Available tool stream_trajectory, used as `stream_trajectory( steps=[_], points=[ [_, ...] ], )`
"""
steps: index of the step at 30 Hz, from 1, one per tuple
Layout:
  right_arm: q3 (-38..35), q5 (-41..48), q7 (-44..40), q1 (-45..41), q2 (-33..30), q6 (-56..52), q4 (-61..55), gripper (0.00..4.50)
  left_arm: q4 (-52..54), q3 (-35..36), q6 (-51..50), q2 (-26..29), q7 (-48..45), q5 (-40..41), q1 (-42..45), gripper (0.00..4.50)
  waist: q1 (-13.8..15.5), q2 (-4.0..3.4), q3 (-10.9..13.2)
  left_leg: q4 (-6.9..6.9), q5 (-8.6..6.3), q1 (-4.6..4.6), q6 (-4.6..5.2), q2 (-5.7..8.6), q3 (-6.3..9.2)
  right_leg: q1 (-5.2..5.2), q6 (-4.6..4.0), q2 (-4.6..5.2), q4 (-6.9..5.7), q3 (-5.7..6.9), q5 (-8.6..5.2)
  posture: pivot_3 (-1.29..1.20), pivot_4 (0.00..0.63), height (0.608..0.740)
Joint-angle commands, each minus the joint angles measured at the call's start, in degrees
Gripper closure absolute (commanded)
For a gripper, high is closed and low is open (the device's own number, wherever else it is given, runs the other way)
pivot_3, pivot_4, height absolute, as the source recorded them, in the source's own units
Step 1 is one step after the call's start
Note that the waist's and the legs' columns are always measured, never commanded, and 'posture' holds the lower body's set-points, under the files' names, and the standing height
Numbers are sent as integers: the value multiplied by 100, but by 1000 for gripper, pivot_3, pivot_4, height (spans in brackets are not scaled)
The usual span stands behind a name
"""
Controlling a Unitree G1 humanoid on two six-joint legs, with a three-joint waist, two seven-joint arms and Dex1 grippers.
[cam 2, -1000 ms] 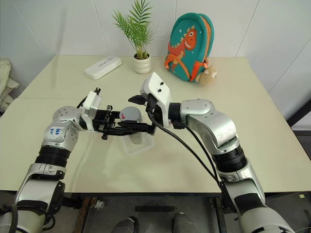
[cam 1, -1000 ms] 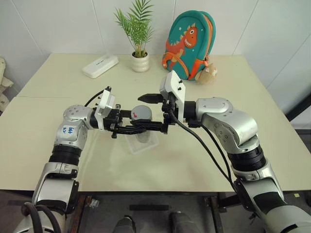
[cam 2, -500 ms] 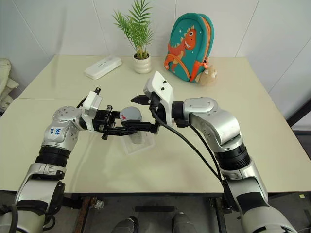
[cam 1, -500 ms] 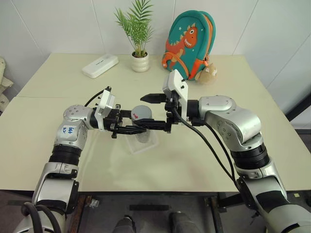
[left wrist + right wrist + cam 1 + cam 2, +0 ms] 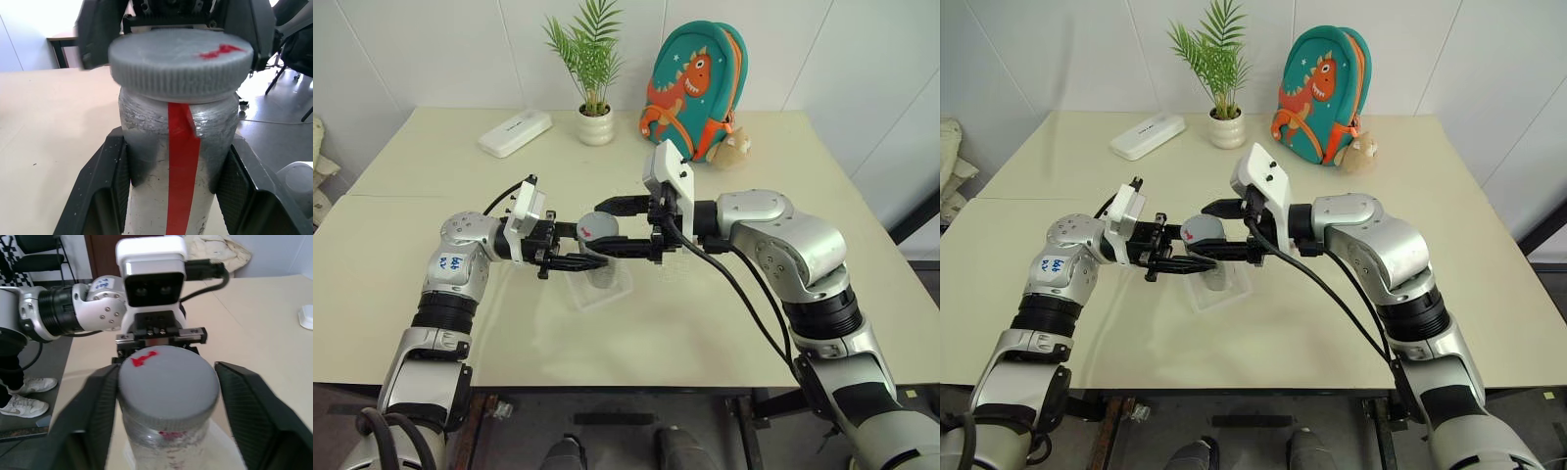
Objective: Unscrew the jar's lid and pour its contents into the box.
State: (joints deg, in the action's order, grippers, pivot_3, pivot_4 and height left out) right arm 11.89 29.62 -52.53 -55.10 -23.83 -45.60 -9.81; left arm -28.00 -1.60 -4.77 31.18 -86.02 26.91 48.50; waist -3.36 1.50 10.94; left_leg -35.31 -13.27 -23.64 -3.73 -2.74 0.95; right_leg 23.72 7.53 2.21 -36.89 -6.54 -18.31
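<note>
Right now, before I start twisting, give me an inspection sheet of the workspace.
Surface: cream table, level, nothing spilled.
Job's things: jar held above the box; grey lid on the jar; contents not visible.
Clutter: potted plant, dinosaur backpack, white case, small plush toy, all at the far edge.
Grippers: left gripper shut on the jar's body; right gripper closing on the lid.
Cables: black cable hanging along the right arm.
Surroundings: white walls; chairs and shoes seen in the right wrist view.

Capped jar (image 5: 176, 161) is held upright above clear box (image 5: 599, 286).
</note>
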Motion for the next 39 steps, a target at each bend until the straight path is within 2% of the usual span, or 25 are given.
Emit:
stream_trajectory(
  steps=[1, 14, 20, 23, 27, 32, 35, 39],
  points=[
    [-169, 77, -22, -101, -41, 43, -191, 1902, 33, 58, 89, -1, -362, 35, 135, 2533, 0, 0, 0, 0, 0, 0, 0, 0, 0, 0, 0, 0, 0, 0, 0, 0, 150, 740],
    [-346, 1, 63, -288, -75, 201, -6, 1902, 16, 15, 84, 22, -376, -23, 90, 2533, -1, 0, 0, 0, 0, 0, 0, 0, 0, 0, 0, 0, -1, 0, 0, 0, 150, 740],
    [-694, -185, 310, -453, -255, 359, 347, 1902, 96, 85, 64, 95, -290, -15, -31, 2533, 7, 0, 0, 0, 0, 0, 0, 0, 0, 0, 0, 0, 0, 0, 0, 0, 150, 740],
    [-887, -444, 544, -364, -553, 399, 558, 1902, 152, 217, 48, 204, -167, 24, -80, 2533, 7, 0, 0, 0, 0, 0, 0, 0, -1, 1, 0, 0, 1, 0, 0, 0, 150, 740],
    [-1068, -694, 823, 253, -1077, 205, 439, 1902, 110, 494, 62, 428, 16, 51, -67, 2533, 18, 1, 0, 2, 0, -1, 0, 0, -1, 1, -5, 0, 4, 0, -3, 0, 150, 740],
    [-1097, -936, 1235, 1335, -1249, 71, 44, 1902, 42, 820, 73, 594, 311, 26, -49, 2533, 7, 0, 1, 6, -1, 1, 1, 0, -3, 1, -5, 0, 2, -2, -10, 0, 150, 740],
    [-1109, -1048, 1636, 2169, -1053, 62, -255, 1902, 119, 1009, 70, 694, 524, 28, -132, 2533, 9, 1, 1, 6, -1, -2, 1, 0, -2, 5, -4, 0, -2, -2, -13, 0, 150, 740],
    [-1295, -1026, 2071, 2747, -718, 75, -330, 1902, 210, 1175, -18, 736, 802, 36, -165, 2533, 0, 2, 1, 5, -1, 1, 1, 0, -5, 3, -3, 0, -6, -5, -13, 0, 150, 740]
  ],
)
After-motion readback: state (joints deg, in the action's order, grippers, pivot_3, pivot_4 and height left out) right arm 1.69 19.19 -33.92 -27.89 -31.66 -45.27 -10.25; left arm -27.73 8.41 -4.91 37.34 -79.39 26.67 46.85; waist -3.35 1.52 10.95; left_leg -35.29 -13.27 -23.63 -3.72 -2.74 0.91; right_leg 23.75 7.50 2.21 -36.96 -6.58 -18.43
